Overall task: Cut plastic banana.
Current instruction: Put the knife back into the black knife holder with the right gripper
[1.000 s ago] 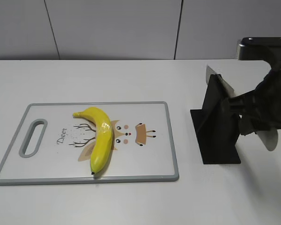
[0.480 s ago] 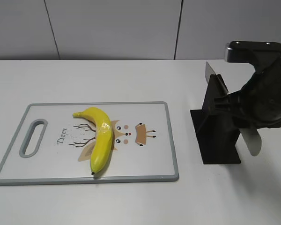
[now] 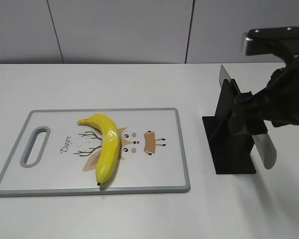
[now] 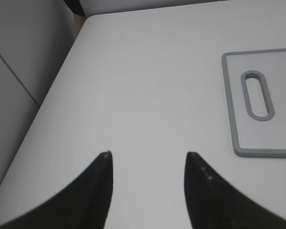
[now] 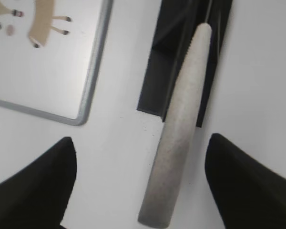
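Deer-print cutting board (image 3: 154,169), black knife stand (image 3: 230,144)

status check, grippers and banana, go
Left gripper open, idle over bare table beside the cutting board. Right gripper open around the knife handle at the black stand. Plastic banana whole on board, path unobstructed.

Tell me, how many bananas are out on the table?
1. The banana lies on the cutting board, at its middle, over the deer drawing. No other shows in any view.
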`<action>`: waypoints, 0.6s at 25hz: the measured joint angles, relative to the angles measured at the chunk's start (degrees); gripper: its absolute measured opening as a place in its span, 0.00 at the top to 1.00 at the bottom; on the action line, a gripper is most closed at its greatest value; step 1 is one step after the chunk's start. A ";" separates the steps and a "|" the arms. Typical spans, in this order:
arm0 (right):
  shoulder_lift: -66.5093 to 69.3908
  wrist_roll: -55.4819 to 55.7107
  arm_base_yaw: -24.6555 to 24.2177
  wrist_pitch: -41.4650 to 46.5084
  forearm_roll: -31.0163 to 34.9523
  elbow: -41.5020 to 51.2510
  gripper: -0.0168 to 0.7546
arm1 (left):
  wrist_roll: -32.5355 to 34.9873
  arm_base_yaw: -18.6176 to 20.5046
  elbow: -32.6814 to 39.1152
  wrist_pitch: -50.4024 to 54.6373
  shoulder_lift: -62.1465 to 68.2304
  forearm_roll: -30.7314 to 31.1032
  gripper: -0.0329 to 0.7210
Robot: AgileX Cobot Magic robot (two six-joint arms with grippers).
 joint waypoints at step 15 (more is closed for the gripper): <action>-45.70 -18.42 0.00 4.60 7.92 23.39 0.20 | 0.00 0.00 0.00 -0.06 0.00 0.19 0.39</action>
